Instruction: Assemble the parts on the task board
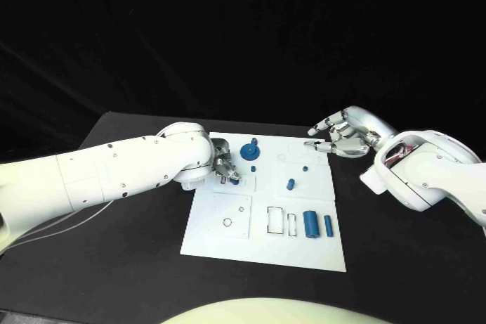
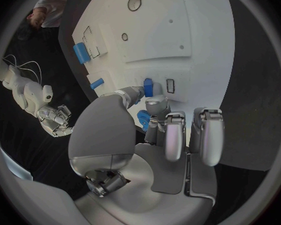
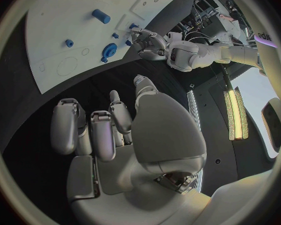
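Black tabletop (image 1: 121, 261) carries the white board (image 1: 265, 250); left hand (image 1: 225, 166) sits low over the board's left-centre, thumb and a finger closing on a small blue piece (image 2: 144, 118), other fingers spread, while right hand (image 1: 343, 138) hovers just off the board's far right corner, fingers curled, holding nothing. Judgement: keep the pinch light, line the piece square to its slot, then press straight down. Near the board's front edge, two blue cylinders (image 1: 312, 224) lie beside an outlined slot (image 1: 275, 220); a round blue knob (image 1: 249, 152) stands near the far edge.
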